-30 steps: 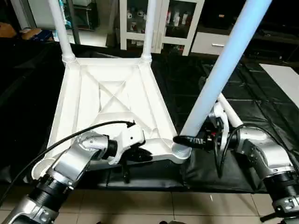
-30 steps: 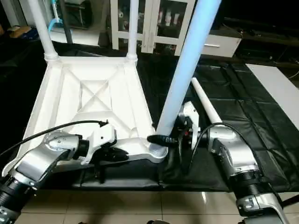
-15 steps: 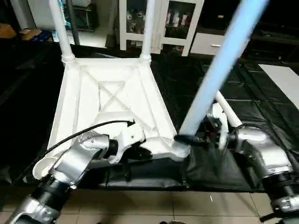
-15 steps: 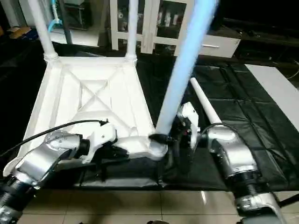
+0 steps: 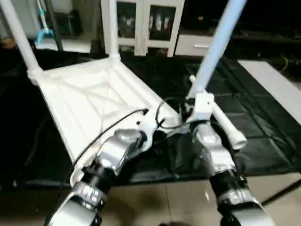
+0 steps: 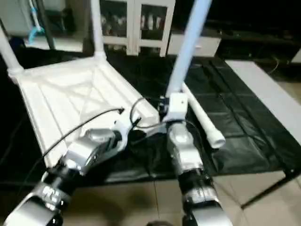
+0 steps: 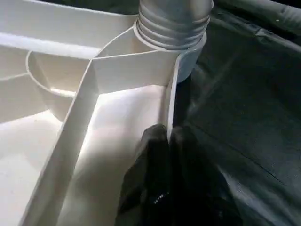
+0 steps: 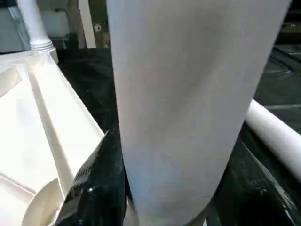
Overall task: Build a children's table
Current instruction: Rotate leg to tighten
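The white tabletop lies upside down on the black cover, its X-ribs facing up. Two white legs stand in its far corners. A third leg rises tilted from the near right corner socket. My right gripper is shut on this leg just above the socket, with a black finger pressed to its side. At the same corner my left gripper is shut on the thin rim wall. The last leg lies loose on the cover to the right.
The black cover spreads over the work surface, whose front edge drops to a tiled floor. A white cabinet with glass doors stands behind. A white board lies at the far right.
The whole view has swung, so the camera moved. My right gripper's fingers have narrowed around the standing leg. My left gripper stays on the rim.
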### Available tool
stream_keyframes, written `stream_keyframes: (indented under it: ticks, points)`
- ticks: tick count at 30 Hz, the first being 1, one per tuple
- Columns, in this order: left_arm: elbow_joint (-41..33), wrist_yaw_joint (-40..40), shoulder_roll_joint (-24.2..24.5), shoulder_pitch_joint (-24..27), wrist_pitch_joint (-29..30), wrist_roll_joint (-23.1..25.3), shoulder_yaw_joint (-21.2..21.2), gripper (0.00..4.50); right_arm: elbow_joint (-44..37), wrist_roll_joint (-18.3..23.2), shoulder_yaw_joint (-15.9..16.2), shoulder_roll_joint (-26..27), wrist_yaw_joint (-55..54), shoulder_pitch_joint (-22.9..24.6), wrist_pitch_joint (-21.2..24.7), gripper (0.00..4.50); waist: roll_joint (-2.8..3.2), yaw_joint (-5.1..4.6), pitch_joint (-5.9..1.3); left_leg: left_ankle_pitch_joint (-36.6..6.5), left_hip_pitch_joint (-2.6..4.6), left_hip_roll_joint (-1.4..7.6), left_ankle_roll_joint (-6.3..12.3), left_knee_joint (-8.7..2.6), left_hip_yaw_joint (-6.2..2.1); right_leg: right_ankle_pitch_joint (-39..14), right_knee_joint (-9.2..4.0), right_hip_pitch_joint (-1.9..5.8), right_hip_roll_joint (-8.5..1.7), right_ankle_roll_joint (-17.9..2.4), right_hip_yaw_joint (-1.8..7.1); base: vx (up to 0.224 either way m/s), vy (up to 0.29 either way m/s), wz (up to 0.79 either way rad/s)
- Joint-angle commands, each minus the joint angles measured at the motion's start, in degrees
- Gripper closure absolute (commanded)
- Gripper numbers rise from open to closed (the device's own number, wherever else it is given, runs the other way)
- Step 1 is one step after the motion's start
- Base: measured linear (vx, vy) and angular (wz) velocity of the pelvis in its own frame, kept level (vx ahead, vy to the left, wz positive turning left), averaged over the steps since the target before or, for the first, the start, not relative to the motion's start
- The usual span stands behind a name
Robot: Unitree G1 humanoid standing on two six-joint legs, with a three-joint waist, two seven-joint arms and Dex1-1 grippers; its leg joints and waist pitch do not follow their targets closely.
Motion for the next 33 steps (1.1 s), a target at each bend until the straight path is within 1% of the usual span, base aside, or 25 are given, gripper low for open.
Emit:
stream_keyframes:
  ticks: [1,2,3,4,5,6,7,8,9,10,11,12,13,14,15,16,18,20,21,22,24,27,29,31,33]
  points:
    - [-0.66,5.53,1.21,-1.93,-1.62,2.36,4.76,4.5,1.77,1.72,-1.19,0.56,1.54,2.9,-0.08,2.64,1.61,-0.43,-3.34,-34.78,0.11,3.39,0.25,-10.66,-2.02,-10.23,3.78,3.84,-0.75,-2.24,6.11,0.065,0.115,-0.39]
    - [-0.5,5.64,1.66,-1.9,-1.8,2.93,4.52,4.5,-0.37,2.38,0.08,0.74,7.23,3.21,-0.07,2.29,0.39,-1.49,-3.22,-33.38,2.43,2.0,0.79,-9.72,-1.05,-7.58,2.11,0.9,-0.71,-5.21,6.64,0.0,0.0,0.0]
    - [-0.15,5.56,1.81,-1.99,-1.77,3.02,4.37,4.5,-1.48,2.22,0.5,0.67,8.52,3.49,-0.52,2.08,-1.92,-1.31,-4.22,-25.15,-0.03,-1.0,0.13,-7.07,-0.28,-23.78,-0.55,2.47,-2.25,-5.22,7.4,0.0,0.0,0.0]
    - [0.0,5.46,2.11,-1.91,-2.3,3.17,4.16,4.5,-2.78,2.09,1.19,0.1,10.01,3.85,-0.49,2.08,-1.63,-0.44,-4.19,-21.06,-0.45,-1.45,-0.34,-6.55,0.45,-30.02,-1.48,2.09,-2.67,-4.53,8.03,0.0,0.0,0.0]
    - [0.36,5.33,2.79,-1.89,-2.87,3.14,3.51,4.5,-4.41,2.31,1.66,-0.75,10.48,4.35,-0.69,1.94,-1.82,-0.09,-4.27,-15.51,-1.02,-1.14,0.1,-6.39,0.46,-33.24,-1.82,1.62,-2.77,-4.15,8.74,0.0,0.0,0.0]
    - [0.48,4.3,3.78,-1.67,-3.41,3.06,2.58,4.5,-6.29,2.5,2.53,-2.36,12.05,4.98,-0.67,1.88,-1.94,-0.21,-5.23,-8.06,-2.46,-0.89,0.24,-6.49,0.33,-25.34,-0.39,2.68,-2.31,-4.94,9.28,0.0,0.0,0.0]
    - [0.52,3.98,4.07,-1.61,-3.56,3.03,2.3,4.5,-6.81,2.54,2.8,-2.84,12.48,5.15,-0.68,1.76,-1.75,-0.14,-5.74,-2.97,-3.17,-0.76,0.44,-6.35,0.16,-18.46,0.79,3.25,-2.12,-5.95,9.33,0.0,0.0,0.0]
    - [0.59,2.92,4.62,-1.42,-4.36,3.08,1.83,4.5,-7.37,2.7,2.97,-3.9,13.71,5.35,-0.89,1.66,-1.38,-0.33,-6.02,3.73,-3.28,-0.73,1.92,-6.06,0.25,-6.74,2.08,2.95,-1.48,-8.86,9.27,0.0,0.0,0.0]
    - [0.61,2.7,4.73,-1.39,-4.57,3.11,1.76,4.5,-7.42,2.75,2.96,-4.11,13.98,5.36,-0.92,1.66,-1.31,-0.23,-6.13,7.06,-2.28,-1.03,4.23,-5.24,0.88,0.9,2.54,1.88,-0.88,-12.34,9.51,0.0,0.0,0.0]
    - [0.5,0.03,5.96,-1.05,-6.34,3.56,0.37,4.5,-8.41,3.88,3.23,-6.0,17.9,5.74,0.47,1.57,-1.59,-0.36,-6.15,8.19,-2.39,-1.09,5.72,-5.16,1.07,3.31,2.82,1.97,-0.82,-13.86,9.68,0.0,0.0,0.0]
    - [-0.03,-2.78,7.16,-0.54,-7.19,3.61,-0.8,4.5,-9.15,4.03,3.6,-8.25,21.98,6.1,1.34,1.49,-1.56,0.36,-6.14,8.64,-2.42,-1.11,8.81,-5.14,1.26,5.04,2.87,2.25,-0.83,-15.87,9.73,0.0,0.0,0.0]
    - [-1.69,-8.31,9.33,0.47,-8.4,3.16,-2.82,4.5,-10.8,5.12,4.64,-12.24,30.18,6.97,3.73,1.4,-1.54,0.74,-5.85,7.8,-2.06,-0.86,10.92,-5.17,1.61,4.39,2.75,1.88,-0.86,-17.16,9.87,0.0,0.0,0.0]
    - [-2.38,-10.32,10.03,0.81,-8.99,2.85,-3.43,4.5,-11.3,5.62,4.92,-13.42,32.77,7.25,4.48,1.32,-1.2,1.08,-5.64,6.5,-2.0,-0.76,11.64,-5.27,1.64,2.85,2.57,1.93,-0.88,-17.5,9.83,0.0,0.0,0.0]
    - [-2.77,-11.51,10.43,1.0,-9.47,2.72,-3.81,4.5,-11.67,5.95,4.91,-13.98,34.44,7.44,5.0,1.32,-1.43,1.33,-5.39,4.43,-2.01,-0.34,11.72,-5.42,1.86,0.06,2.38,1.92,-1.08,-17.5,10.04,0.0,0.0,0.0]
    - [-3.57,-13.18,11.2,1.43,-9.29,2.35,-4.2,4.5,-12.02,6.26,5.03,-15.44,37.2,7.73,4.99,1.32,-1.32,1.71,-5.3,2.41,-1.6,-0.18,10.94,-5.53,2.05,-2.73,2.19,1.62,-1.06,-17.7,10.06,0.0,0.0,0.0]
    - [-4.05,-14.06,11.65,1.68,-8.95,2.12,-4.38,4.5,-12.18,6.35,5.1,-16.37,38.89,7.89,4.84,1.32,-1.31,1.79,-5.18,1.41,-1.56,-0.09,10.35,-5.62,2.08,-4.12,2.08,1.52,-1.02,-17.55,10.09,0.0,0.0,0.0]
    - [-6.77,-21.88,15.21,3.53,-12.52,0.72,-7.08,4.5,-13.38,8.96,5.26,-21.06,47.89,8.95,5.94,1.32,-1.08,2.38,-4.91,-3.36,-1.21,0.22,7.57,-6.07,2.09,-9.51,1.53,1.43,-0.83,-16.29,10.16,0.0,0.0,0.0]
    - [-8.95,-26.26,17.08,4.81,-13.82,-0.4,-8.66,4.5,-14.07,10.61,5.54,-23.43,53.16,9.51,6.31,1.32,-1.08,2.89,-4.93,-5.02,-0.88,0.38,5.76,-6.24,2.2,-10.13,1.59,1.14,-0.66,-16.23,10.36,0.0,0.0,0.0]
    - [-10.08,-27.33,17.78,5.32,-12.87,-0.81,-9.28,4.5,-14.7,12.17,5.44,-24.54,56.2,9.76,7.48,1.32,-1.04,3.22,-4.76,-5.76,-0.17,0.43,5.3,-6.27,2.63,-9.53,1.49,0.46,-0.42,-16.73,10.62,0.0,0.0,0.0]
    - [-10.37,-27.66,18.02,5.46,-12.87,-0.81,-9.55,4.5,-14.89,12.81,5.39,-25.04,57.48,9.79,8.19,1.32,-1.08,3.31,-4.67,-5.86,0.04,0.36,5.2,-6.25,2.91,-8.83,1.51,0.35,-0.36,-17.07,10.8,0.0,0.0,0.0]
    - [-10.55,-28.52,18.29,5.63,-13.66,-0.92,-9.8,4.5,-14.86,13.21,5.53,-25.68,59.1,9.66,8.07,1.32,-1.1,3.81,-4.51,-7.93,0.06,0.34,4.23,-6.52,3.24,-11.25,1.39,0.26,-0.13,-16.31,11.07,0.0,0.0,0.0]
    - [-12.19,-32.52,19.35,6.41,-14.13,-1.53,-11.01,4.5,-13.16,13.54,6.05,-27.17,63.82,8.22,8.43,1.32,-1.43,3.92,-4.54,-9.07,0.02,0.16,3.03,-6.61,3.29,-14.28,1.14,0.17,-0.01,-14.57,11.6,0.0,0.0,0.0]
    - [-12.37,-32.88,19.45,6.49,-14.14,-1.58,-11.13,4.5,-13.05,13.6,6.07,-27.24,64.21,8.1,8.59,1.32,-1.49,3.82,-4.62,-8.26,-0.5,0.09,3.13,-6.66,3.17,-14.23,1.31,0.49,-0.1,-14.17,11.85,0.0,0.0,0.0]
    - [-13.47,-33.83,19.58,6.95,-13.5,-2.05,-11.26,4.5,-12.88,13.81,6.72,-27.42,66.64,7.57,8.93,1.66,-1.5,3.92,-4.71,-8.07,-0.32,0.07,3.66,-6.55,3.34,-13.58,1.27,0.23,-0.06,-14.14,11.97,0.0,0.0,0.0]
    - [-13.89,-33.97,19.58,7.09,-13.21,-2.18,-11.11,4.5,-12.93,13.83,7.22,-27.6,68.42,7.35,9.17,1.71,-1.64,3.94,-4.73,-7.96,-0.45,0.09,3.82,-6.55,3.39,-13.42,1.28,0.25,-0.07,-14.01,12.01,0.0,0.0,0.0]
